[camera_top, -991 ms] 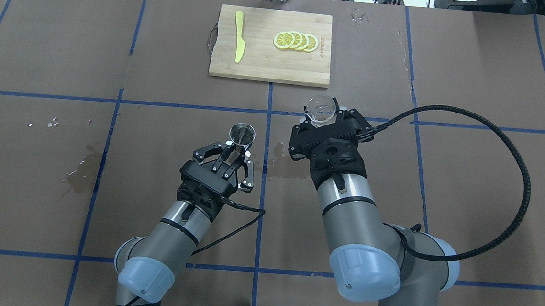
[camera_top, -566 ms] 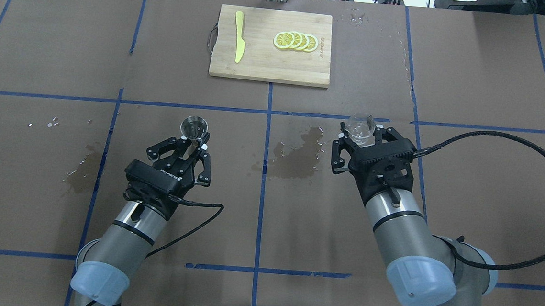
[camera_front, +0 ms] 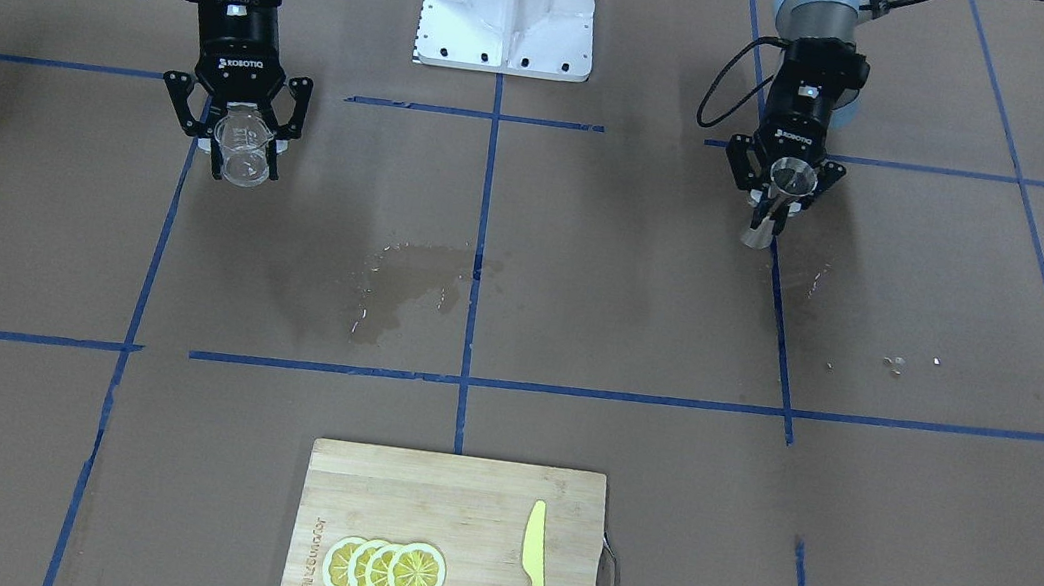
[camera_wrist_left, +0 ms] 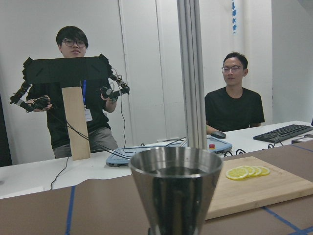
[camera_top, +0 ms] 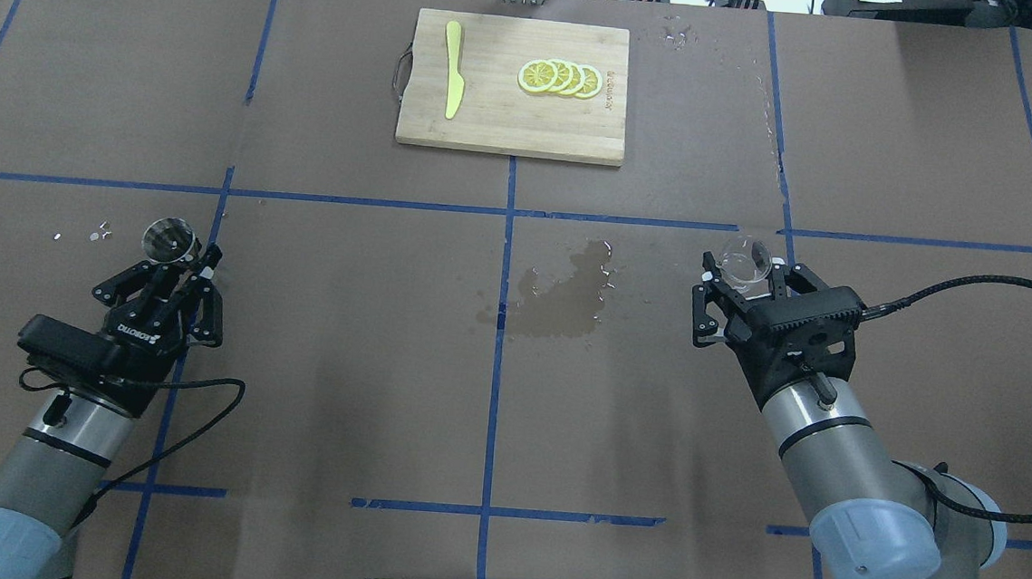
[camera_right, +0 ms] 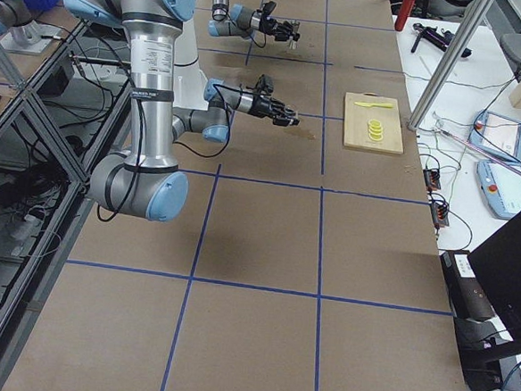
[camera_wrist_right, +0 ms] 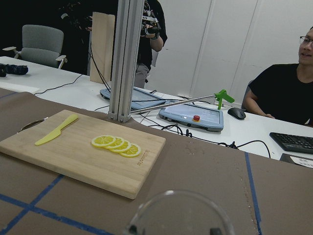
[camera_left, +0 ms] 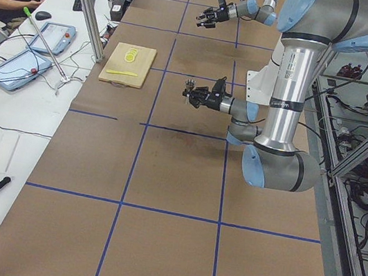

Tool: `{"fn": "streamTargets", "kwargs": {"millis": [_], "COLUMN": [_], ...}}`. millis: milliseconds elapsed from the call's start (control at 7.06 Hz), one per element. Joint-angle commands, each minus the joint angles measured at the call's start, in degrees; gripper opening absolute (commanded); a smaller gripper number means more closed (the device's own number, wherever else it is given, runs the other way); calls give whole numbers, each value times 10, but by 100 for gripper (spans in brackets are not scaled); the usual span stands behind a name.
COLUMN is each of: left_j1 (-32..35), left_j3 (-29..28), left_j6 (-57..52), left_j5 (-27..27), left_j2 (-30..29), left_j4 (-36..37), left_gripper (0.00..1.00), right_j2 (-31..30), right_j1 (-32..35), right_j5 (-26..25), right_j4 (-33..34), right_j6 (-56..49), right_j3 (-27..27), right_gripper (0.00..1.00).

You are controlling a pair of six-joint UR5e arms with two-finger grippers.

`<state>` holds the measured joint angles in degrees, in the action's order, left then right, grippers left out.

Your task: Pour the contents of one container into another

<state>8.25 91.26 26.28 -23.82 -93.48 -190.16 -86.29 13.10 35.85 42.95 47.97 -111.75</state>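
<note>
Both arms have swung out from the middle since a second ago, so the two vessels, close together then, now sit well apart. Front-facing view first: at upper left my right gripper (camera_front: 245, 158) pinches the glass cup (camera_front: 242, 140), upright and empty-looking to me. At upper right my left gripper (camera_front: 780, 204) is clamped on the jigger (camera_front: 760, 232) near its waist, and both vessels seem clear of the paper. At centre frame there's a wet patch (camera_front: 412, 284). Overhead: the jigger is at middle left and the cup at middle right, mouths up, with the patch between them. The cutting board (camera_top: 492, 115) with its lemon slices (camera_top: 560, 78) sits at top centre. The side views show both arms held out over the table, too small to add anything on the grips. On the left wrist camera the jigger's upper cone fills the lower centre. It is dark inside, and I can't read a level. On the right wrist camera only the cup's blurred rim shows at the bottom edge, with no liquid visible. My call: the pour looks done, with some spilled, and what's left is setting both vessels down.
</note>
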Motion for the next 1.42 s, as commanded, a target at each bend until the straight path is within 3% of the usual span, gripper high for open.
{"fn": "streamTargets", "kwargs": {"millis": [0, 283, 708, 991, 1275], "left_j1": [-3, -4, -5, -9, -13], "left_j3": [-29, -49, -82, -104, -132], "left_j6": [49, 80, 95, 222, 254], "left_j5": [20, 32, 6, -9, 26], "left_j2": [37, 50, 108, 112, 113], "left_j4": [-32, -31, -28, -25, -24], "left_gripper": [0, 0, 0, 0, 0], "right_j2": [-2, -1, -1, -1, 1], "right_j1": [1, 1, 0, 0, 0], "right_j5": [0, 0, -1, -1, -1], "right_j4": [-1, -1, -2, -2, -2], "right_j6": [2, 2, 3, 3, 3], "right_j3": [1, 1, 1, 0, -1], "right_gripper": [0, 0, 0, 0, 0]}}
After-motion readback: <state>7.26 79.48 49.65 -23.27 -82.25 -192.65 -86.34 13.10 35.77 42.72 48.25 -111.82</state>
